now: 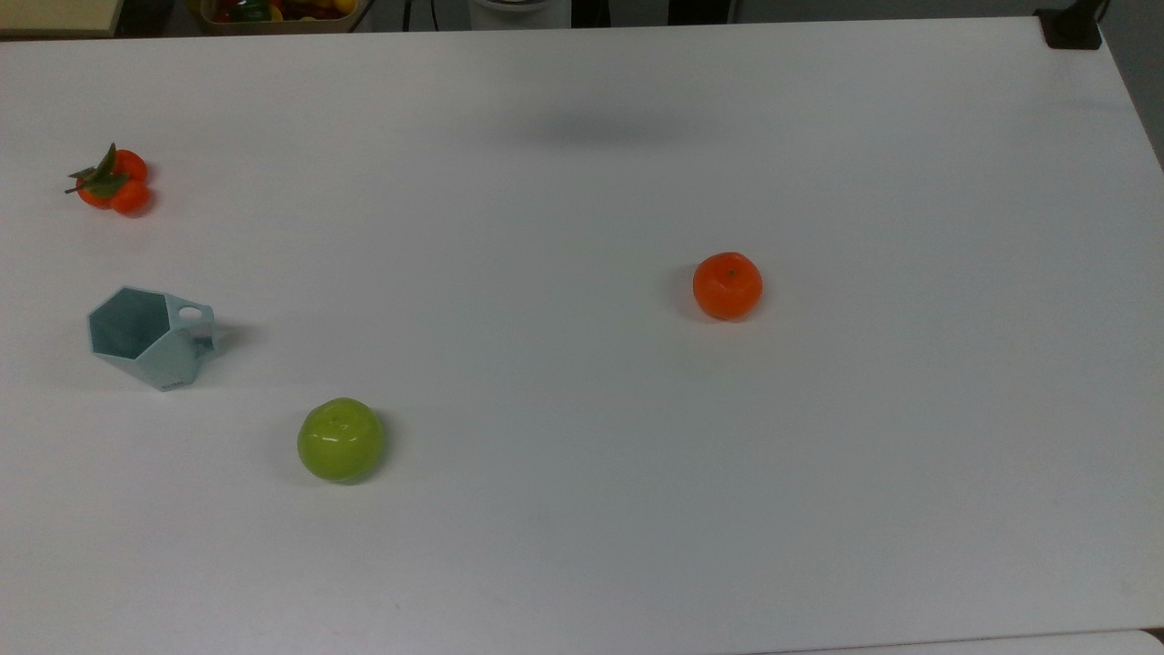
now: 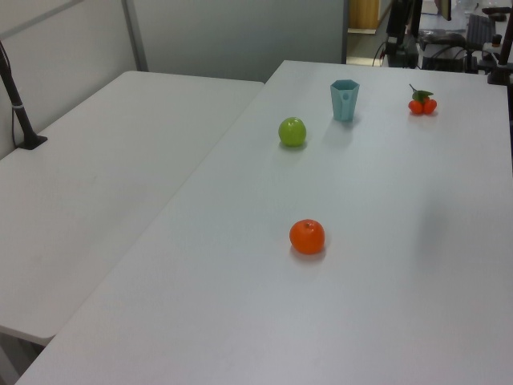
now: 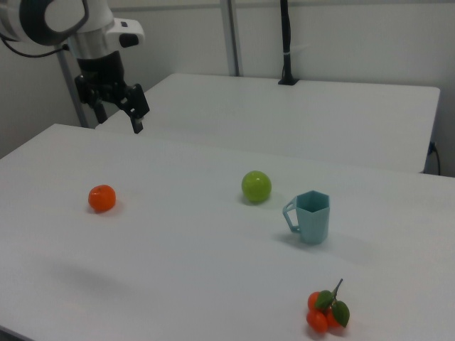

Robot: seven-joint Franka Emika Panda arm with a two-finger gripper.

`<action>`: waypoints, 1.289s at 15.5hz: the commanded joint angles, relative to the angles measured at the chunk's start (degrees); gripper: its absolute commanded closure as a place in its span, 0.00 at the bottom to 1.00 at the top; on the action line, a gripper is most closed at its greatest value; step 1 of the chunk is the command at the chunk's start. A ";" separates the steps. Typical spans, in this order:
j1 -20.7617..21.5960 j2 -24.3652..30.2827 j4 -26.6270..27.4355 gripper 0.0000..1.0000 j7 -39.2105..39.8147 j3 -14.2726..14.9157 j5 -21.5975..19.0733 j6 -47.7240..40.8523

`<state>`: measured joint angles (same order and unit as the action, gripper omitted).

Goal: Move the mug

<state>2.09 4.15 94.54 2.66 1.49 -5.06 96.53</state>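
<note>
The pale blue-green hexagonal mug stands upright on the white table, near the top view's left edge. It also shows at the far end in the left view. In the right view the mug has its small handle turned to the right view's left. The gripper hangs high above the table's far left corner in the right view, on the white arm, well apart from the mug and holding nothing.
A green apple lies near the mug. An orange sits mid-table. A cluster of small oranges with leaves lies beyond the mug. A second white table adjoins, with a black post on it.
</note>
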 commanded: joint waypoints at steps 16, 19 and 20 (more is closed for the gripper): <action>-3.57 -19.35 -6.38 0.00 -30.69 10.99 1.89 24.04; -4.98 -22.77 -6.38 0.00 -30.87 10.99 1.89 28.26; -5.33 -23.91 -6.38 0.00 -31.48 10.99 1.81 29.84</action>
<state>-2.74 -16.63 88.89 -26.37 12.20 -4.14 122.39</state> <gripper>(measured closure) 0.000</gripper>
